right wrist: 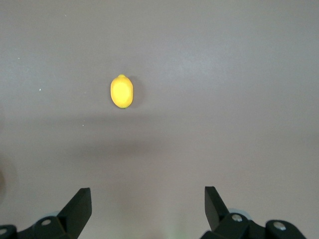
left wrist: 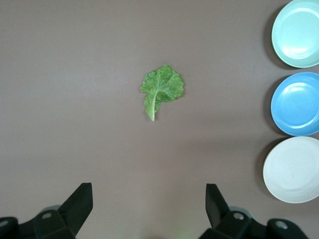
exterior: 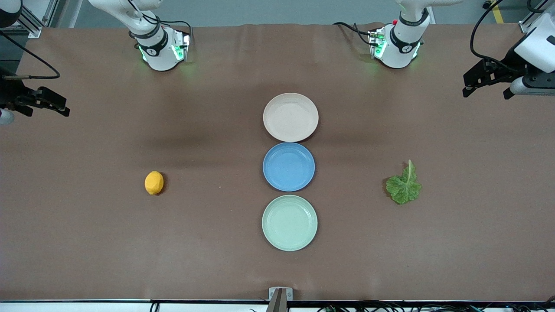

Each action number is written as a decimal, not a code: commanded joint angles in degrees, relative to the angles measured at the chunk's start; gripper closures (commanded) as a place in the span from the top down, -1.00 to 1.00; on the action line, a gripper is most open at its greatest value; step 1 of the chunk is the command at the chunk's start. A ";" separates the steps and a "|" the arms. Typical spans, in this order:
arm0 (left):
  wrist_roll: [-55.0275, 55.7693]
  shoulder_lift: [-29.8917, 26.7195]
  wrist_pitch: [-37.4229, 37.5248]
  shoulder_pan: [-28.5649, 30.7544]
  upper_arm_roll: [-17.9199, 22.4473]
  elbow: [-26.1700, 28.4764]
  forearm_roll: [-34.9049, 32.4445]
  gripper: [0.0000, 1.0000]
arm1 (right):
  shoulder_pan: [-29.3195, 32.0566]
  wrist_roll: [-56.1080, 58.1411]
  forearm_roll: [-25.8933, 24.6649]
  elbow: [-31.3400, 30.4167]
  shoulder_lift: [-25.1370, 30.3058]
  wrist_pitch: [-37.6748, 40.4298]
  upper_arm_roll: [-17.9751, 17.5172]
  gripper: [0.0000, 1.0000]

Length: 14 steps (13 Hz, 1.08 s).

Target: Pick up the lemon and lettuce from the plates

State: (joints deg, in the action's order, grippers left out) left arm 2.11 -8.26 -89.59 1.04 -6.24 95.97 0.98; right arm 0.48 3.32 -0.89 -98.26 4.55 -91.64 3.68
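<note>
- Front view: lemon (exterior: 154, 183) lies on bare table toward right arm's end, lettuce (exterior: 403, 185) toward left arm's end; neither is on a plate.
- Beige plate (exterior: 290, 117), blue plate (exterior: 288, 167), mint plate (exterior: 289, 222) sit in a row mid-table, beige farthest from front cam, mint nearest; all 3 empty.
- Judgement: looks done, since both items are off the plates & the arms are pulled back w/ nothing held.
- Left gripper (exterior: 485, 86) hangs over table edge at its own end, fingers apart, empty.
- Right gripper (exterior: 41, 104) hangs over the edge at its own end, fingers spread, empty.
- Surface: brown matte table cover (exterior: 86, 242), faint creases. Cables & metal framing along edges.
</note>
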 commanded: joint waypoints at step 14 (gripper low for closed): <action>2.81 -0.53 1.35 -0.51 -0.44 0.10 -1.42 1.00 | -0.13 1.24 2.47 -1.58 1.78 -0.47 0.10 1.00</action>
State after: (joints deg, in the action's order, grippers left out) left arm 4.58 -8.53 -89.04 0.91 -6.44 96.65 0.91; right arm 0.48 3.83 0.90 -98.27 4.55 -92.20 3.69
